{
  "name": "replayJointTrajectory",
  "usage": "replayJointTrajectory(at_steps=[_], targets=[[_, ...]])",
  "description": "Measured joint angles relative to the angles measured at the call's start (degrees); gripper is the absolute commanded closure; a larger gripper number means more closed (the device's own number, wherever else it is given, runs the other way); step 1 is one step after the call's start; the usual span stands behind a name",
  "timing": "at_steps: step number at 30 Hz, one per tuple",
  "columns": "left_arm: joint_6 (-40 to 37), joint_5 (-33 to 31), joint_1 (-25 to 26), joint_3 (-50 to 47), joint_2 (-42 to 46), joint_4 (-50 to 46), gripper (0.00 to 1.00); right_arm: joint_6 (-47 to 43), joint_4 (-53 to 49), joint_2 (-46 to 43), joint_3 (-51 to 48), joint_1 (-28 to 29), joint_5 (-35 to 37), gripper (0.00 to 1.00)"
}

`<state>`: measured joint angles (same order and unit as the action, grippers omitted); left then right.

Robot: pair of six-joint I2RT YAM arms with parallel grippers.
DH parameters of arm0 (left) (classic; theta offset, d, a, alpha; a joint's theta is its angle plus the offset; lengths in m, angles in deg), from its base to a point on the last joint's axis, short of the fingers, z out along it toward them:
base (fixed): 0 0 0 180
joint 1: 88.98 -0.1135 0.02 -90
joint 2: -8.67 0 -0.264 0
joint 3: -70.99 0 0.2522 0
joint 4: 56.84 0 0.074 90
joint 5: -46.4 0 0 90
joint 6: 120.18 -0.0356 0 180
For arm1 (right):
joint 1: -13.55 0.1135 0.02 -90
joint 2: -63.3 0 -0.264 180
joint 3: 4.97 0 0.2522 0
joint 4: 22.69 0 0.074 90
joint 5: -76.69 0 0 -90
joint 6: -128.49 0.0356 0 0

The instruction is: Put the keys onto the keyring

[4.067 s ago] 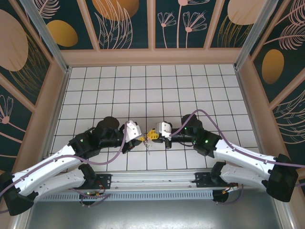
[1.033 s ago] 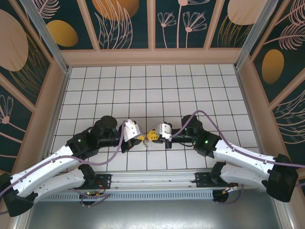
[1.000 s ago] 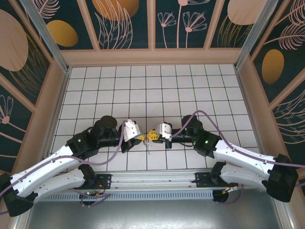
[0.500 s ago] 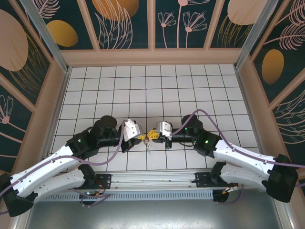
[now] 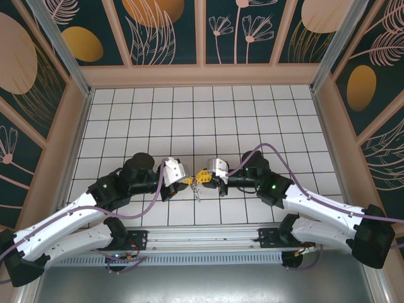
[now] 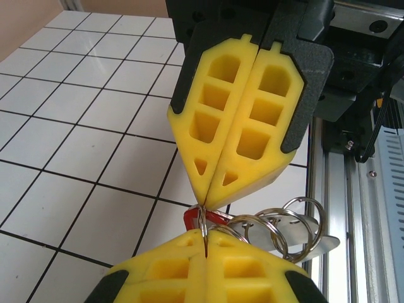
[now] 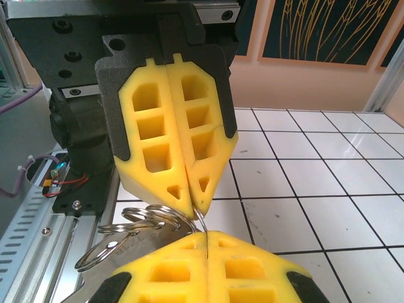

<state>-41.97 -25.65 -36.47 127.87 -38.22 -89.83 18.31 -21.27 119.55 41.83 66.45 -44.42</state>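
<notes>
My two grippers meet tip to tip well above the floor near the front rail. Left gripper [image 5: 189,181] and right gripper [image 5: 202,176] are both shut on the same thin wire ring [image 6: 202,219] of the keyring. In the left wrist view my left gripper [image 6: 205,237] is at the bottom and the right gripper [image 6: 206,202] is above it. The key's red head [image 6: 191,218] shows just behind the pinched ring. More wire rings [image 6: 287,226] and a flat silver metal piece [image 6: 319,241] hang to the side. In the right wrist view my right gripper [image 7: 205,235] faces the left gripper [image 7: 192,203], with the rings [image 7: 148,218] and a stamped metal piece [image 7: 123,251] beside them.
The white tiled floor [image 5: 202,120] stretches to the back and both sides. The metal front rail [image 5: 202,243] lies close in front of the grippers. Wooden walls [image 5: 202,74] close in the cell.
Almost nothing differs: both grippers stay shut tip to tip on the ring, and the right one has shifted only a touch.
</notes>
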Motion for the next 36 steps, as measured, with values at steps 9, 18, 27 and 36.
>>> replayJointTrajectory(at_steps=[9, 18, 27, 36], targets=[[0.02, -0.31, 0.0, 0.0, 0.04, 0.7, 1.0, 1.29, 0.04, 0.02, 0.0, -0.55, 0.02, 1.0], [0.0, 0.33, 0.0, 0.0, 0.66, 1.03, 1.0, 2.71, -1.22, 0.28, 0.02, -3.1, 3.28, 1.0], [0.0, 0.92, 0.0, 0.0, 0.68, 1.03, 1.0, 2.97, -1.2, -0.17, 0.0, -3.21, 2.93, 1.0], [0.02, 1.11, 0.0, 0.0, 0.68, 1.77, 1.0, 2.71, 0.52, -5.64, -2.45, -2.08, 0.5, 1.0]])
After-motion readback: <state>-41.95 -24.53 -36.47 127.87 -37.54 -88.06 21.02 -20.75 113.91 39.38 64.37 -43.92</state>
